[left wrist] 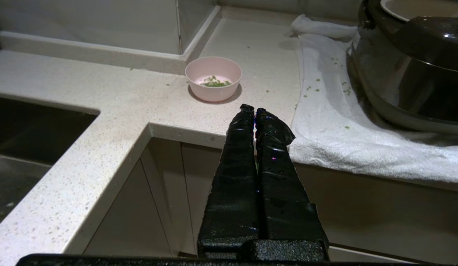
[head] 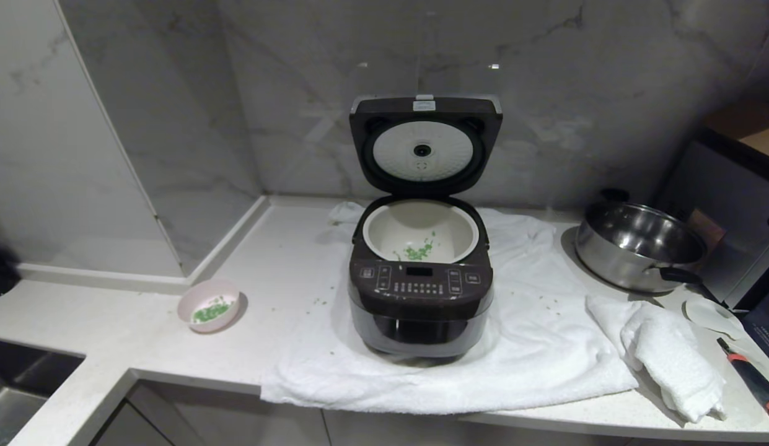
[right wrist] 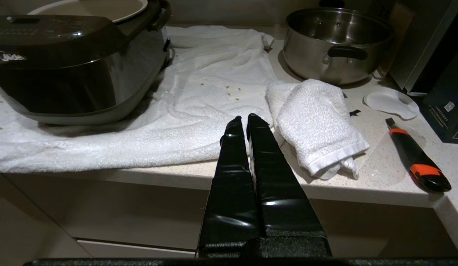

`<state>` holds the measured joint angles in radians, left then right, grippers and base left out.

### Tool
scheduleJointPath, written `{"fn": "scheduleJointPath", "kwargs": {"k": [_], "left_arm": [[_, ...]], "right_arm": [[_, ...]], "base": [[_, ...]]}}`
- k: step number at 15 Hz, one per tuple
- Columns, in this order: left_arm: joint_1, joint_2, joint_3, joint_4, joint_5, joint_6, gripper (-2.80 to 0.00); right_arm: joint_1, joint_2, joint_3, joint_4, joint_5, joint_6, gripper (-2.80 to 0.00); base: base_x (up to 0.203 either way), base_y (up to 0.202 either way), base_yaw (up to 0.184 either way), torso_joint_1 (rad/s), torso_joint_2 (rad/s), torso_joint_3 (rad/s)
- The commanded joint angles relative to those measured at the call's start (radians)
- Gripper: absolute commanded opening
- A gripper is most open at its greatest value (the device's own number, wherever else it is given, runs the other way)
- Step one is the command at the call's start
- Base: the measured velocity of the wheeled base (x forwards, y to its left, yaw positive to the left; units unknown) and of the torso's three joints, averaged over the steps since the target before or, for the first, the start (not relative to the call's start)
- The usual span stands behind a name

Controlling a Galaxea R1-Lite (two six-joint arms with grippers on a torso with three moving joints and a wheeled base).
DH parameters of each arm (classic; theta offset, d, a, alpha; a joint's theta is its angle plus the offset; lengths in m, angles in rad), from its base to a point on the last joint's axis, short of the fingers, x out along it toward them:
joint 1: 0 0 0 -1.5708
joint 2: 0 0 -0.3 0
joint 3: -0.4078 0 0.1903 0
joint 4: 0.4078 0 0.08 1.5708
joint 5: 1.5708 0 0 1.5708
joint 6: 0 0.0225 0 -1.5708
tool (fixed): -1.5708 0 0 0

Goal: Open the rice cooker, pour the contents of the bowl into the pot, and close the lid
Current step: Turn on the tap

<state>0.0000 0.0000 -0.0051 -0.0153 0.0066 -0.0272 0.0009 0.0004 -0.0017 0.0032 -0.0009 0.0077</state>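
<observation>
Rice cooker [head: 420, 291] frame centre, lid [head: 425, 144] up; scallion bits [head: 417, 251] in pot [head: 384, 232], some left in pink bowl [head: 209, 305] lower left on worktop [head: 111, 334]; my left hand [left wrist: 254, 109], right hand [right wrist: 243, 118] closed, empty; rest of pour, lid closing left

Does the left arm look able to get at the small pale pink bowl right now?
Probably yes: the pink bowl stands alone on bare countertop ahead of the shut left gripper, with nothing between them.

Surface [head: 111, 322]: pale speckled stone, L-shaped.
Large towel [head: 545, 334]: white, spread flat.
Folded cloth [head: 669, 347]: white, right of towel.
Steel pan [head: 638, 248]: black handles, far right.
Utility knife [head: 753, 381]: black and orange, right edge.
</observation>
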Motion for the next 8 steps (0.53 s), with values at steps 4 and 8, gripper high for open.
{"fn": "scheduleJointPath", "kwargs": {"k": [4, 8], "left_arm": [[0.002, -0.003, -0.001, -0.002, -0.001, 0.000, -2.80], [0.000, -0.003, -0.001, -0.002, -0.002, -0.002, -2.80]], "right_arm": [[0.002, 0.000, 0.000, 0.000, -0.001, 0.000, -2.80], [0.002, 0.000, 0.000, 0.001, -0.001, 0.000, -2.80]], "base": [[-0.022, 0.000, 0.003, -0.001, 0.00, 0.001], [0.000, 0.000, 0.000, 0.000, 0.00, 0.000]]}}
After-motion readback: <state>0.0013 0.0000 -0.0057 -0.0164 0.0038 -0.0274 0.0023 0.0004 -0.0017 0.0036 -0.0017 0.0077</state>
